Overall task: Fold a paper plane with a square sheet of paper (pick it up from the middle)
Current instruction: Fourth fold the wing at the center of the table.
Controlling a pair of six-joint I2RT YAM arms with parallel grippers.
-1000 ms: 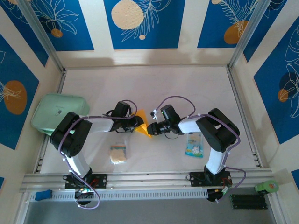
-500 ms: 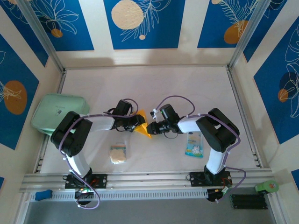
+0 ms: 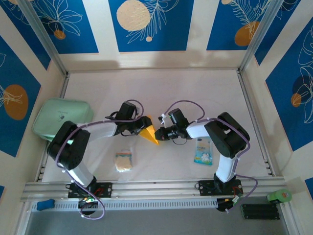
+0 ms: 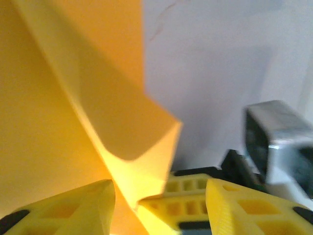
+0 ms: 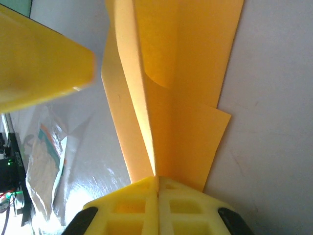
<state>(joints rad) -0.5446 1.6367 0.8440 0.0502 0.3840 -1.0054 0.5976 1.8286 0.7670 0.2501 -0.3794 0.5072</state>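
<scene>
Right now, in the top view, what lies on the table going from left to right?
green case → sponge → paper → packet

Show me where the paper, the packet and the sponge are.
paper [image 3: 150,133], top view, middle of the folded sheet.
packet [image 3: 203,152], top view, its centre.
sponge [image 3: 124,160], top view, its centre.

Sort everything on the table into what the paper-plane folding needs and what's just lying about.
Belongs to the job: orange-yellow paper, partly folded, pinched by the right gripper.
Just lying about: blue-white packet; beige spongy square; pale green case.
</scene>
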